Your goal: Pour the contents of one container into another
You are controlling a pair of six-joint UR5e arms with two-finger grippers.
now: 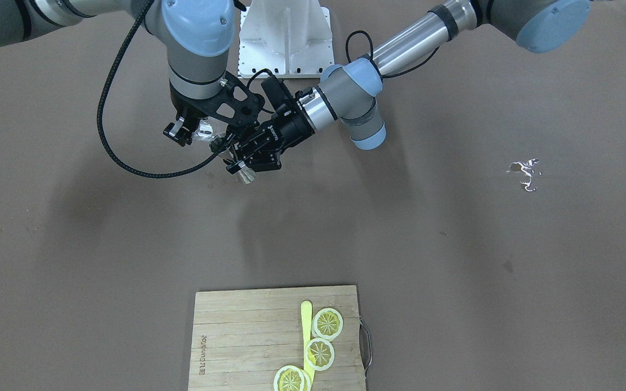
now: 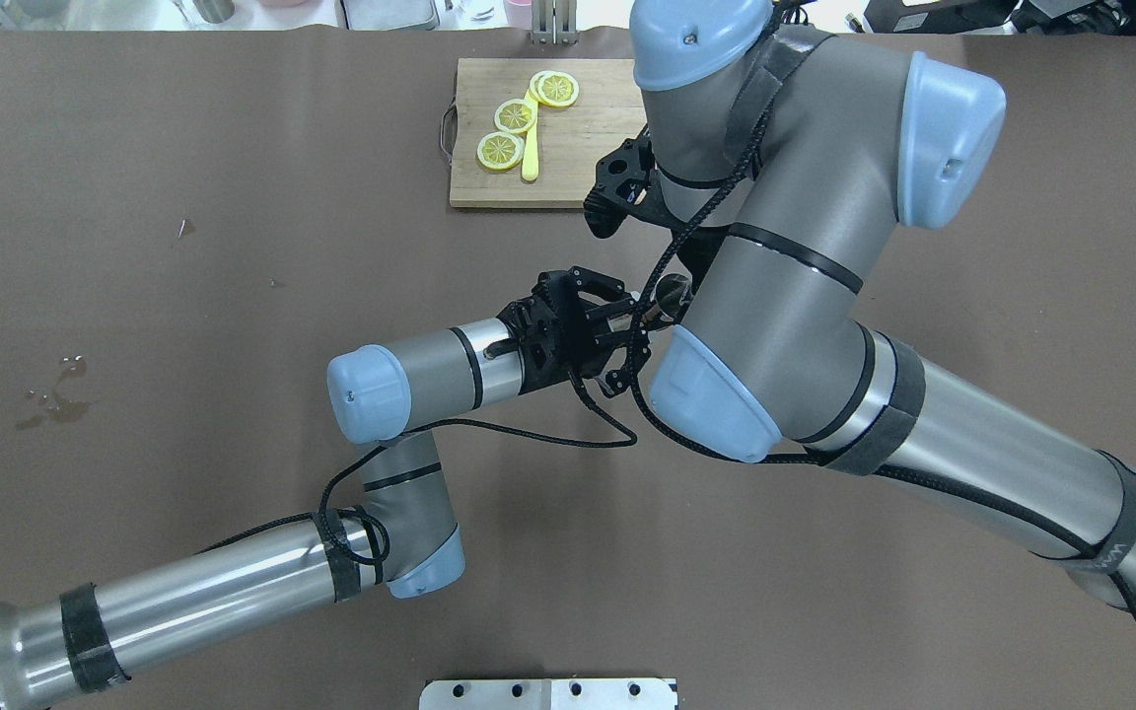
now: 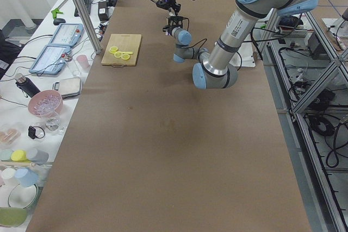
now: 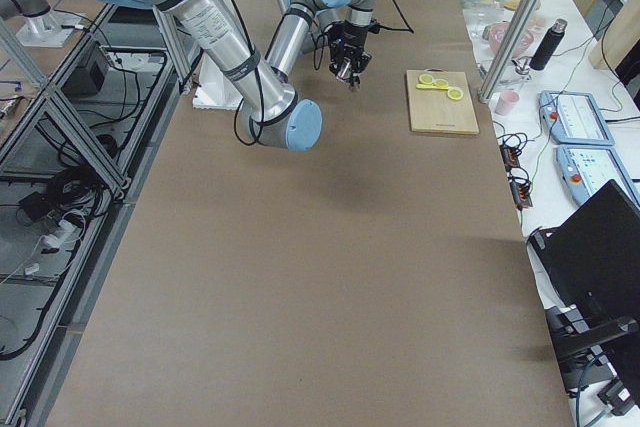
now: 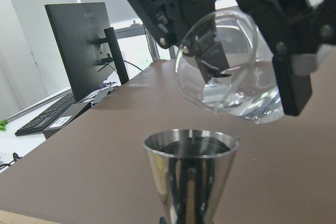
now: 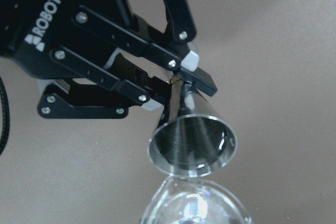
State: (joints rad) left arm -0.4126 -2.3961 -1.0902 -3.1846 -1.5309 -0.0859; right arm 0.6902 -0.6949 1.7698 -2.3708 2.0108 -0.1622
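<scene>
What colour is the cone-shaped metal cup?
The cone-shaped metal cup is shiny silver; left wrist view.

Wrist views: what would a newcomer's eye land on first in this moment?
Two arms close together in mid-air over the table's middle: the right gripper tilts a clear glass above a steel cone cup held upright in the left gripper. Next, the black monitor and keyboard beyond the edge opposite the robot.
</scene>
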